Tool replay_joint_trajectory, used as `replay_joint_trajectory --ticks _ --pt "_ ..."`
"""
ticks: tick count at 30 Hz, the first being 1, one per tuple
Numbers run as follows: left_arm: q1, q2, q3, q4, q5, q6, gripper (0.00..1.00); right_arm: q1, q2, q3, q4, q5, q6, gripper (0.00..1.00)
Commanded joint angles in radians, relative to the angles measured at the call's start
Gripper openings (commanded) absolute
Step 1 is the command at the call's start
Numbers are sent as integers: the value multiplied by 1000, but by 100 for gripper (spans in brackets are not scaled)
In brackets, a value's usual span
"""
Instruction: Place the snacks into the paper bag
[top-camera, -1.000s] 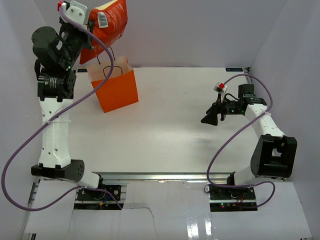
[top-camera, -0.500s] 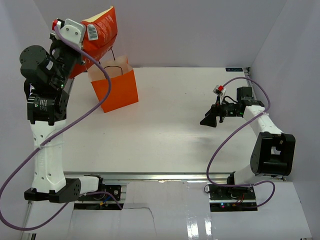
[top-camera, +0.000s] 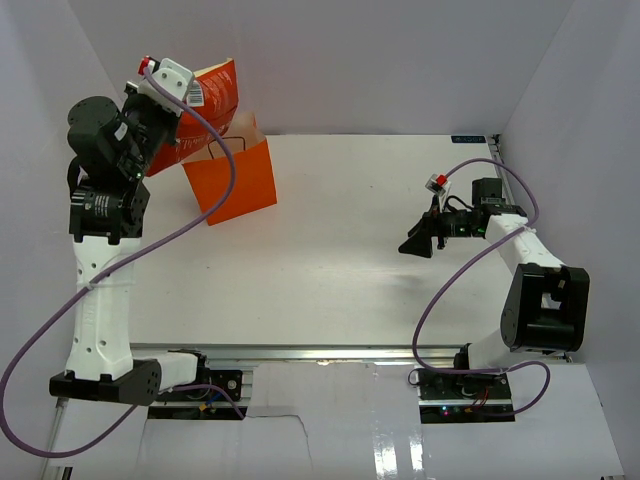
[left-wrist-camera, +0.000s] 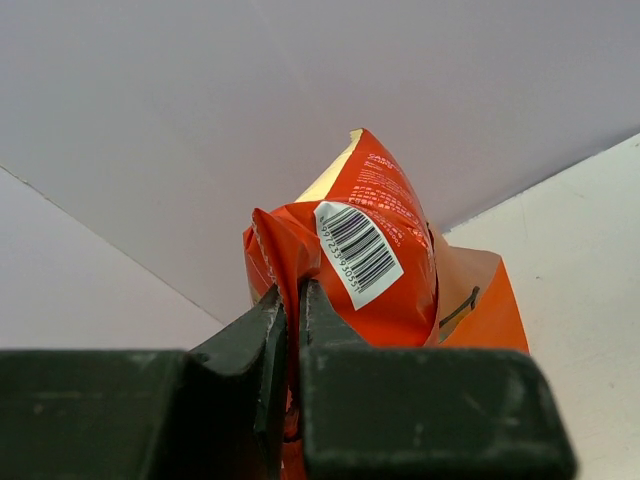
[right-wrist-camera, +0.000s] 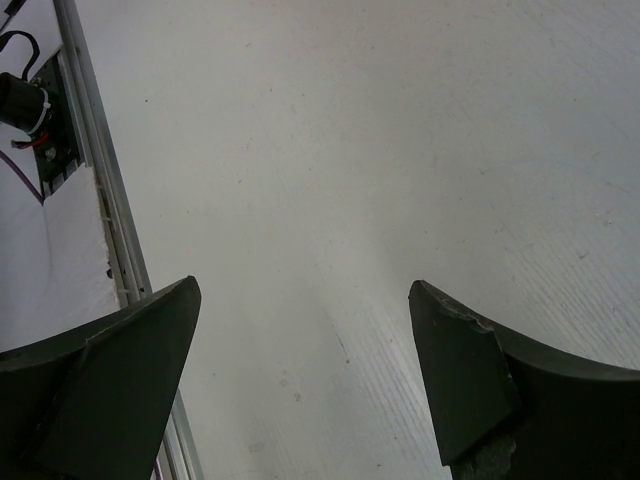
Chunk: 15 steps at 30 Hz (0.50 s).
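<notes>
One red chip bag (left-wrist-camera: 370, 250) is clamped by its corner in my left gripper (left-wrist-camera: 292, 300), tilted over the far-left paper bag (top-camera: 240, 185), not yet dropped in. My right gripper (right-wrist-camera: 300, 310) idles wide open, empty.

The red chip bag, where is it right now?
The chip bag is at the far left of the top view, pinched in the left tool, held just above the orange paper bag.
</notes>
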Motion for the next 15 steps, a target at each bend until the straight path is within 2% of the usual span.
replay_joint_trajectory --ticks 1,15 --pt "4 -2 1 58 14 55 0 -3 -33 -16 20 -32 -4 90" --pt "5 1 -52 -9 22 202 0 -3 -24 -11 41 -40 11 90"
